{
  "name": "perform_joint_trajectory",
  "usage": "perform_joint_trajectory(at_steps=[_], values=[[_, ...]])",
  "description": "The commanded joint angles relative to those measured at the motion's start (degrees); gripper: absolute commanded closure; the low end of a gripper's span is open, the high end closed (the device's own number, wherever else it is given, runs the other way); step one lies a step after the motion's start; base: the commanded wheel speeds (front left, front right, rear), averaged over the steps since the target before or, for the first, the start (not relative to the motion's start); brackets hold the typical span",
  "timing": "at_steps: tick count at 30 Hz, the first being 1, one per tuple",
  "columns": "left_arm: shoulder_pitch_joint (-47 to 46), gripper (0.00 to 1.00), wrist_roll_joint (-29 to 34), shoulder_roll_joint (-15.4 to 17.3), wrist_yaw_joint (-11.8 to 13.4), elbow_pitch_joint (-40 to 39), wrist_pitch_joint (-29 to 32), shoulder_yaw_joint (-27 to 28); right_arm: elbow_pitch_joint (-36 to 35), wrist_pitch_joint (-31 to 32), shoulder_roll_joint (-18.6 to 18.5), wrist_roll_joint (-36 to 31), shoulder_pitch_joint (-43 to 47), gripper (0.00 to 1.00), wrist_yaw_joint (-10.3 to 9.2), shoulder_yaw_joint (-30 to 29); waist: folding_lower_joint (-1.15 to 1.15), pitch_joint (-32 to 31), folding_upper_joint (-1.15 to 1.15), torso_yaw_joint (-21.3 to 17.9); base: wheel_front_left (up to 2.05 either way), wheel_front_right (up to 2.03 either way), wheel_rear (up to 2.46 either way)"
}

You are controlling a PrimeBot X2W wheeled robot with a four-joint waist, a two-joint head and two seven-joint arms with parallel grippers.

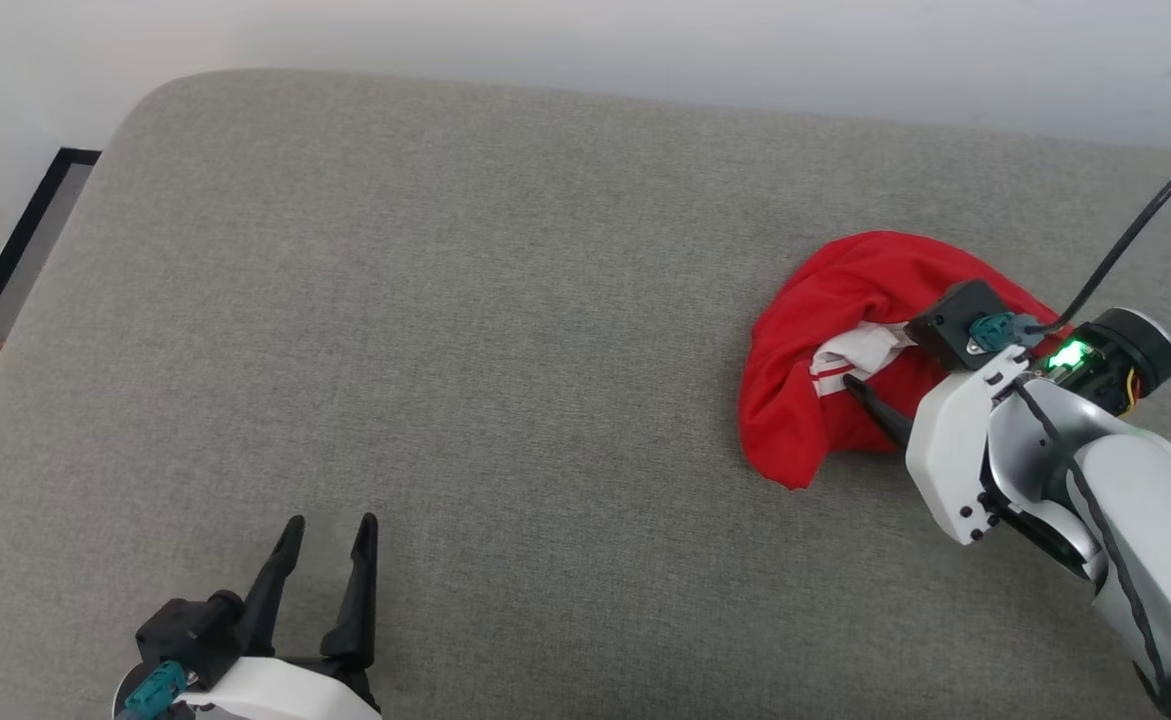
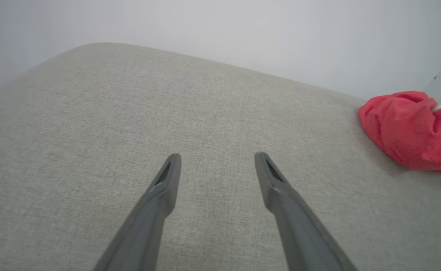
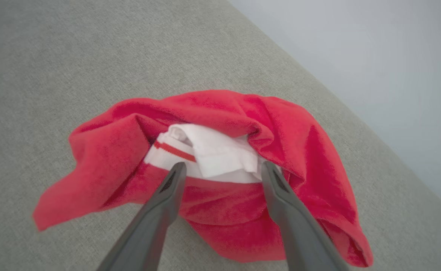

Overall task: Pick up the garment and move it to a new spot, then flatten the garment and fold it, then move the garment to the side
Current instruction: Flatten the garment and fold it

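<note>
Right hand point(image 3: 223, 165) has its two long dark fingers point(image 3: 156, 210) spread wide, with nothing pinched between them. Their tips are right at the bright red soft shirt with white sleeve parts point(image 3: 280, 128), one on each side of a bunched white bit with a thin red stripe point(image 3: 209, 150). The shirt lies scrunched up in a heap on the big grey cloth cushion point(image 1: 445, 300), far over on the robot's right side. Left hand point(image 1: 333, 520) is spread wide too and holds nothing. It hovers over bare cushion, well apart from the shirt.

I think this is the very first step: picking the shirt up. Nothing is flat or folded yet. Next, the right hand likely needs to push down a little into the heap and squeeze shut on a good thick bunch of cloth. If it grabs just a thin edge, the shirt could slip out when lifted.
</note>
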Motion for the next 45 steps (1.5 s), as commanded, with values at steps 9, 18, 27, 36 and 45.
perform_joint_trajectory(at_steps=[9,18,27,36,45], values=[[-1.5,0.00,-1.2,-0.3,0.1,0.0,-0.3,0.2,0.7,0.6,-1.6,2.7,-2.9,0.97,-0.02,2.7,0.00,1.3,0.00,0.7,0.00,0.00,0.00],[-2.8,0.00,-1.7,0.0,0.1,0.3,-0.3,0.1,2.2,-0.2,-2.3,3.4,-4.2,1.00,-0.02,2.7,0.00,2.6,0.00,-0.6,0.00,0.00,0.00],[-2.8,0.00,-1.7,0.2,0.1,0.2,-0.3,0.4,0.0,3.7,-10.5,4.2,2.7,1.00,-0.02,-1.7,0.00,2.5,0.00,-4.1,0.00,0.00,0.00],[-3.5,0.00,-1.7,0.7,0.1,-0.1,-0.3,0.1,-0.8,7.9,-18.8,6.6,11.8,1.00,-0.02,-15.3,0.00,3.4,0.00,-7.0,0.00,0.00,0.00],[-4.4,0.00,-1.9,0.7,0.1,0.5,-0.3,-0.7,9.6,3.2,-13.0,-3.4,17.8,1.00,-0.02,-40.0,0.00,4.0,0.00,-7.7,0.00,0.00,0.00]])
